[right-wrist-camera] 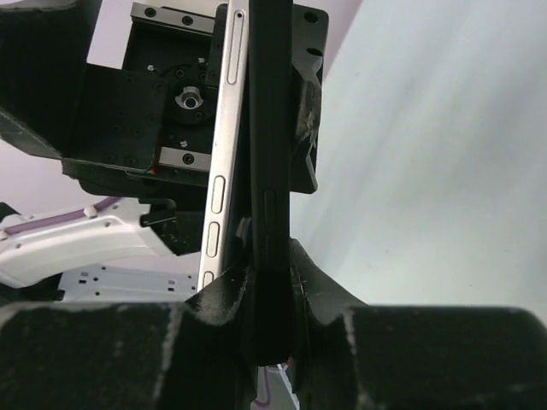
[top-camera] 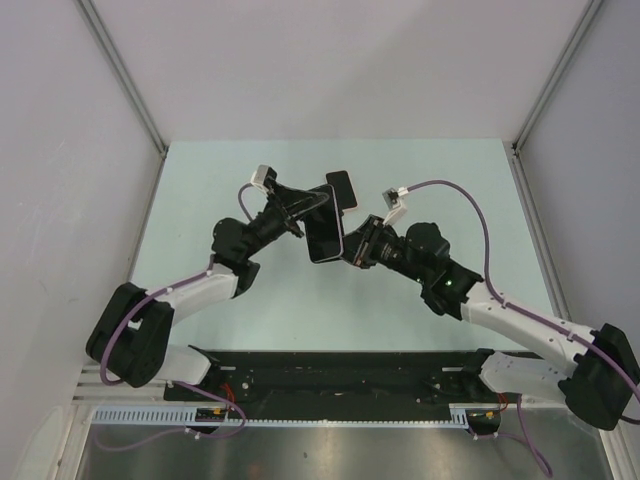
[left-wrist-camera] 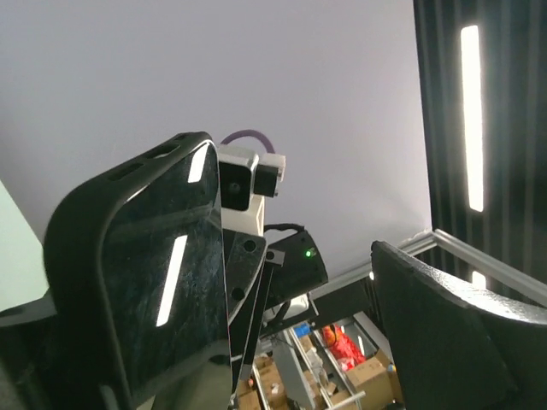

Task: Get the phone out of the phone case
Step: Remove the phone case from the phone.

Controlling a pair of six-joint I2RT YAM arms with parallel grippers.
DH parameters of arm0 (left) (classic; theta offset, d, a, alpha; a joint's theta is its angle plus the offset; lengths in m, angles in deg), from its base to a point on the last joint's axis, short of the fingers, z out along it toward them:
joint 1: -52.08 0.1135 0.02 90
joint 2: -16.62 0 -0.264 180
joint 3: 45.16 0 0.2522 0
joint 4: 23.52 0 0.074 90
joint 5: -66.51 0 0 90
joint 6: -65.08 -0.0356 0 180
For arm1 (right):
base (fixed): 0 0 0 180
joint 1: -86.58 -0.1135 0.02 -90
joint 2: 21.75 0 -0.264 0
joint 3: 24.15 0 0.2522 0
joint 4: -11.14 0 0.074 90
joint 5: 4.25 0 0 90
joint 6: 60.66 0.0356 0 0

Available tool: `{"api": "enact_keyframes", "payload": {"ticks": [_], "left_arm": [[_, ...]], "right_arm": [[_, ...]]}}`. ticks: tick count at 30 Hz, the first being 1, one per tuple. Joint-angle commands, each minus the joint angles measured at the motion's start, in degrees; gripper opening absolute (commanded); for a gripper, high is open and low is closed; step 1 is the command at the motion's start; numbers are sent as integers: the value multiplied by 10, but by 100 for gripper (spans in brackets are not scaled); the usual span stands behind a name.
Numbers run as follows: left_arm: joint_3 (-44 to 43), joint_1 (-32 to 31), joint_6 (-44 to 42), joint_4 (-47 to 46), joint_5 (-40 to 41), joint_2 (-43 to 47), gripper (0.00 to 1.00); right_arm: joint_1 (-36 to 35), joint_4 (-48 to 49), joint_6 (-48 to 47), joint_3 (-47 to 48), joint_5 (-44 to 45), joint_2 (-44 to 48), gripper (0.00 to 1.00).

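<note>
The phone [top-camera: 323,238] is held off the table between the two arms, black face up. In the right wrist view its silver side with buttons [right-wrist-camera: 220,171] stands a little apart from the phone case's edge [right-wrist-camera: 269,171], which looks black here, not pink. My right gripper [right-wrist-camera: 272,282] is shut on that case edge; it also shows in the top view [top-camera: 358,248]. In the left wrist view a glossy dark slab [left-wrist-camera: 145,282] fills the left side. My left gripper [top-camera: 325,205] is open, its one visible finger [left-wrist-camera: 444,333] well clear of the slab, the other hidden.
The pale green table [top-camera: 250,300] lies below, with grey walls on three sides. A black rail [top-camera: 330,365] runs along the near edge between the arm bases. A purple cable [top-camera: 470,200] loops above the right arm.
</note>
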State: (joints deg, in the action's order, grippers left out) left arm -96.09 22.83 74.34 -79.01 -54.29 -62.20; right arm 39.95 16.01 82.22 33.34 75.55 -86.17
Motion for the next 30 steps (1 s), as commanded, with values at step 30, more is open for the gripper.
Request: {"api": "enact_keyframes", "payload": {"ticks": [30], "left_arm": [[-77, -19, -338, 566, 5, 143, 100]], "right_arm": [[44, -463, -164, -26, 386, -70, 0]]}}
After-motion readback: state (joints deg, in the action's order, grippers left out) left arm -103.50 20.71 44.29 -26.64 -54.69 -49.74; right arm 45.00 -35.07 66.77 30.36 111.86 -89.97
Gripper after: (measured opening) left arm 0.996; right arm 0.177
